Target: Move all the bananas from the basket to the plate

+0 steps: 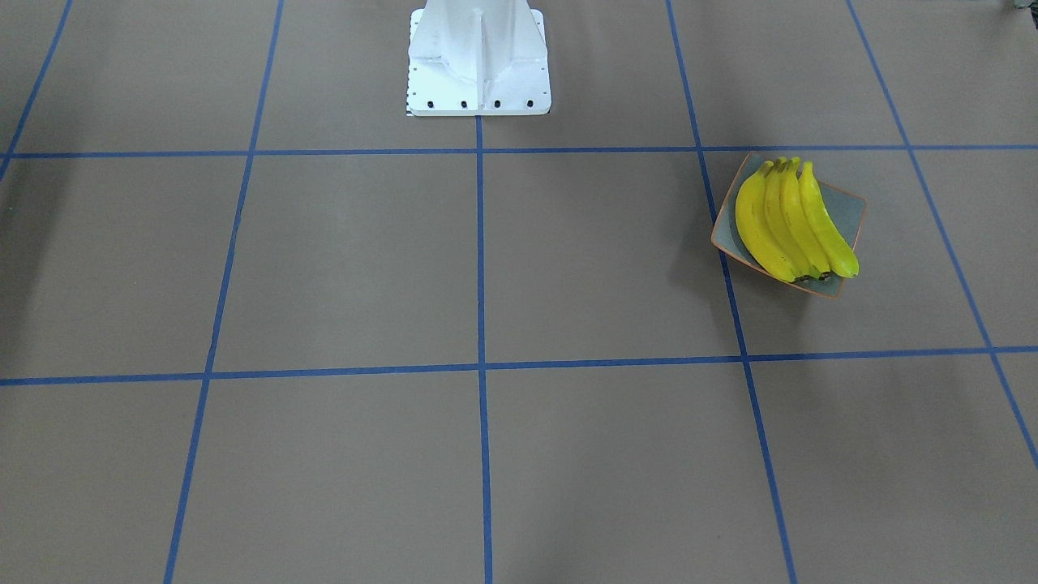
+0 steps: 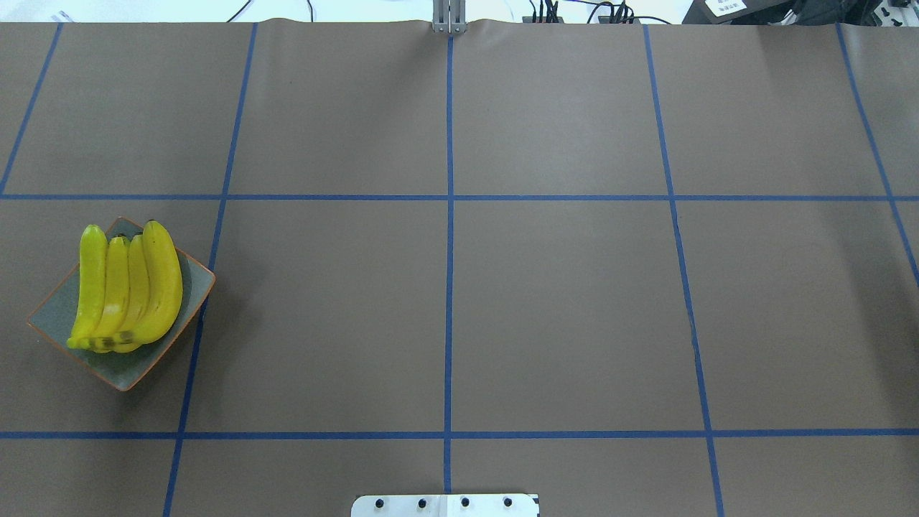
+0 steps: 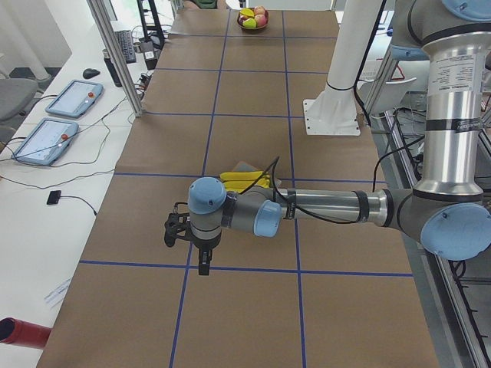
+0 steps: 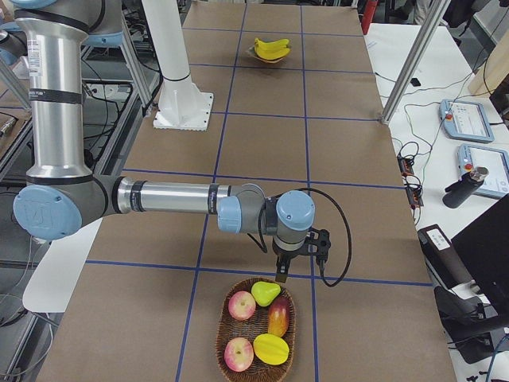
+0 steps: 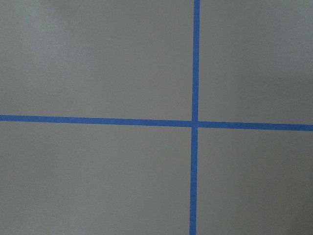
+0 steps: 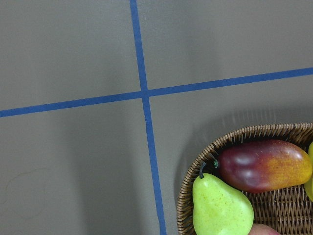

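Four bananas (image 2: 126, 287) lie side by side on the plate (image 2: 50, 316), dark tips together at the robot-side end. They cover most of the dish, w/ grey-green showing at both sides. The plate sits on the robot's left part of the tabletop (image 2: 560, 309), which is brown paper w/ a blue tape grid, and one corner just touches a tape line. The front-facing view shows the same: bananas (image 1: 791, 223) on plate (image 1: 847, 215), well apart from the white robot base (image 1: 478, 61).

The left claw (image 3: 202, 267) shows only in the left side view. It points down over the tabletop near a tape line, w/ the plate just behind the forearm. Can't tell if it's spread or pressed together. Its wrist cam sees only paper and a tape crossing.

The right claw (image 4: 280, 274) shows only in the right side view, pointing down just beside the rim of the wicker basket (image 4: 227, 334) at the far right end. Its state can't be told either. The basket holds a green pear (image 6: 220, 205), a red-orange mango (image 6: 264, 164), two apples and a yellow fruit.
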Motion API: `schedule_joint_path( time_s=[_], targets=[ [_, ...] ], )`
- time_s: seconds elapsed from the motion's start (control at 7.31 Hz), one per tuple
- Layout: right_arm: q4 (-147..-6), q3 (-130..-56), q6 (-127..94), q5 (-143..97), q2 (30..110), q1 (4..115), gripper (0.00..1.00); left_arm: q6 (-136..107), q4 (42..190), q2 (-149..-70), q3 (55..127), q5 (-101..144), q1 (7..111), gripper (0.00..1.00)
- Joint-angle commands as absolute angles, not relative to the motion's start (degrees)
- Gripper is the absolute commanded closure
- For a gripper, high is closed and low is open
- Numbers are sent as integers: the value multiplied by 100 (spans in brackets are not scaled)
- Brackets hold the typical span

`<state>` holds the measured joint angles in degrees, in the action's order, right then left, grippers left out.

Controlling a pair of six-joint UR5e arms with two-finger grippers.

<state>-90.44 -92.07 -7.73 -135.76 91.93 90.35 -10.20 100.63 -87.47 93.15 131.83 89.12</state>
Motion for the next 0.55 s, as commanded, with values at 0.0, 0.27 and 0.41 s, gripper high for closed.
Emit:
schedule_joint_path(
  time_s=[0.0,0.27,0.41],
  targets=[
    [-9044,-9211,-773,-13579,9202,9035,0,-1020,10063,-8745,9308,13184,8912,0],
    [-9044,-9202,-773,-13570,9202,9035,0,-1020,10055,-8745,9299,13192,8903,0],
    [-9035,-9202,-773,-13562,9211,9035,0,-1020,10055,-8745,9308,13210,8903,0]
  ],
)
